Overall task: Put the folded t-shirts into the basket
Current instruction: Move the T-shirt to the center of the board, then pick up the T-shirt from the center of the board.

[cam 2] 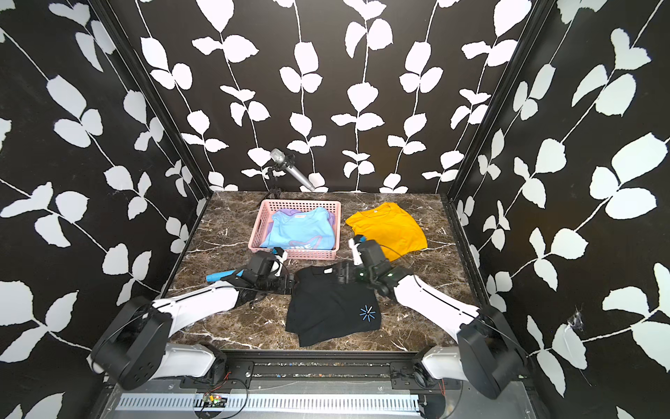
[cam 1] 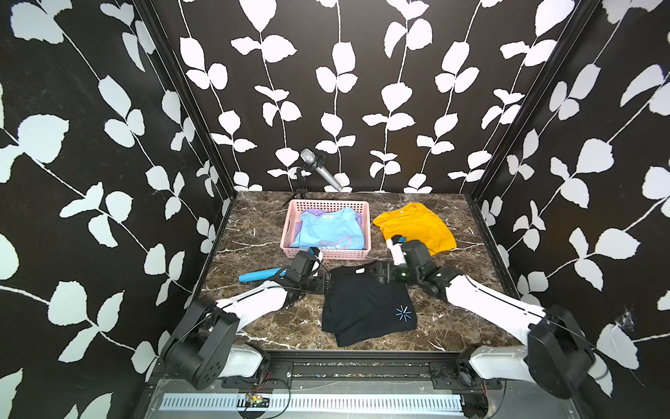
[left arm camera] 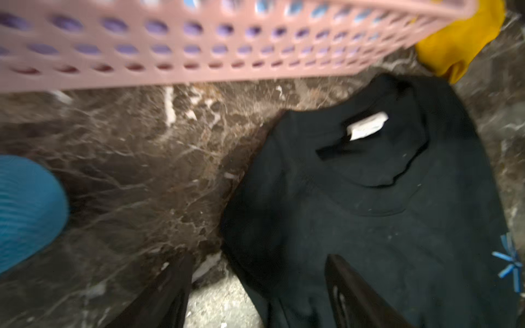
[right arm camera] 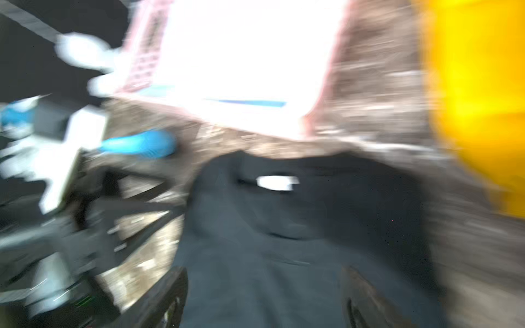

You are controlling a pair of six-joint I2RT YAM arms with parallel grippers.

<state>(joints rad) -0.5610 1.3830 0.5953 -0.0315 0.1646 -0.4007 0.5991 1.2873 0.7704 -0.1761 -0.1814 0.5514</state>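
There is one shallow pink perforated plastic basket. Folded cotton t-shirts number four: two inside it, a light blue t-shirt over a lilac t-shirt, and two outside it, a black t-shirt near and a mustard-yellow t-shirt far right. One small blue cylinder lies at the left, and one silver microphone stands at the far side.

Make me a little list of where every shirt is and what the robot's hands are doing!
basket: pink, toward the back of the table
in the basket: light blue t-shirt on top, lilac t-shirt peeking out underneath
black t-shirt: folded on the table, in front of the basket
yellow t-shirt: on the table, right of the basket
left gripper: open, at the black t-shirt's left collar edge
right gripper: open, at its right collar edge
blue cylinder: lying on the table, left of the black t-shirt
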